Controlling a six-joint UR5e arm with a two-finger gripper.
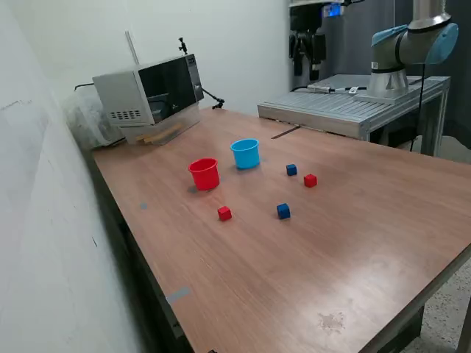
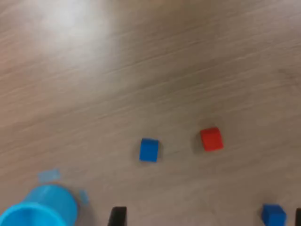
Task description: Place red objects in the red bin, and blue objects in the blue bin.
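Note:
In the exterior view the red cup [image 1: 204,174] and the light-blue cup [image 1: 246,154] stand upright side by side on the wooden table [image 1: 353,243]. One red cube [image 1: 224,213] and one dark-blue cube [image 1: 283,211] lie in front of them. Another dark-blue cube [image 1: 291,170] and red cube [image 1: 310,180] lie to the exterior view's right of the blue cup. My gripper is at the top of the exterior view. In the wrist view it [image 2: 208,219] is open and empty, high above the table, with only the dark fingertips [image 2: 117,216] showing. That view shows the blue cup [image 2: 37,209], two blue cubes [image 2: 149,150] [image 2: 273,214] and one red cube [image 2: 211,139].
A microwave [image 1: 151,92] stands at the table's far corner by the white wall. The arm's base [image 1: 401,51] sits on a metal platform [image 1: 346,107] beyond the table's far edge. Small tape marks [image 1: 179,295] lie near the table's edge at the exterior view's left.

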